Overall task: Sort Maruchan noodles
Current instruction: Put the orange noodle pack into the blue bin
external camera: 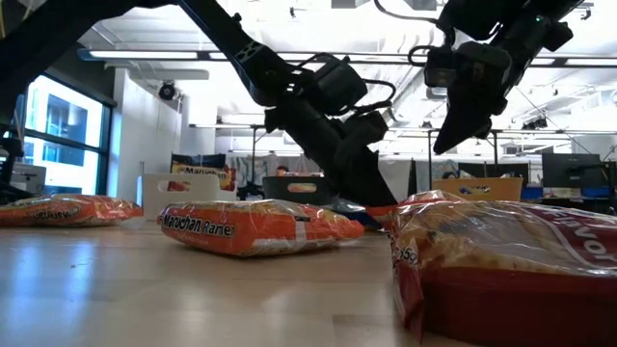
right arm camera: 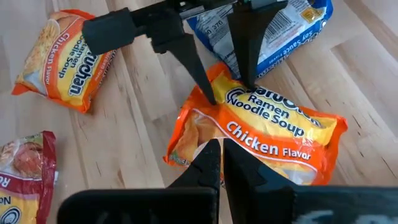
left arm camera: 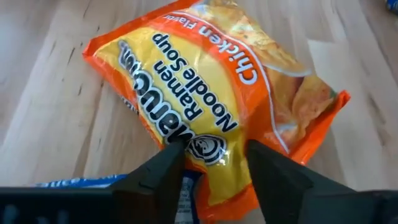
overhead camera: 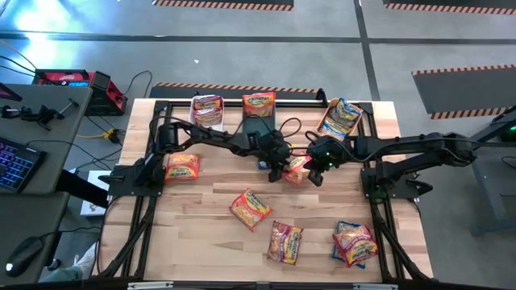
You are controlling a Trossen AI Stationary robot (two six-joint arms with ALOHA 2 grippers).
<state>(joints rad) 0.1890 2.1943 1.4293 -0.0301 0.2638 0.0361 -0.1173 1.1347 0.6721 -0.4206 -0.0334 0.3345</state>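
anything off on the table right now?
One thing: both pincers crowd the same orange chicken packet mid-table. The left pincer stands open astride one end, the right pincer shut above the other. The other packets just lie scattered; nothing looks torn or spilled.

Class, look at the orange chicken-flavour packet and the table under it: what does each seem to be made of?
Orange packet: apparently thin glossy plastic film, since it crinkles and catches glare. Table: apparently light wood with a smooth finish, showing grain and plank seams.
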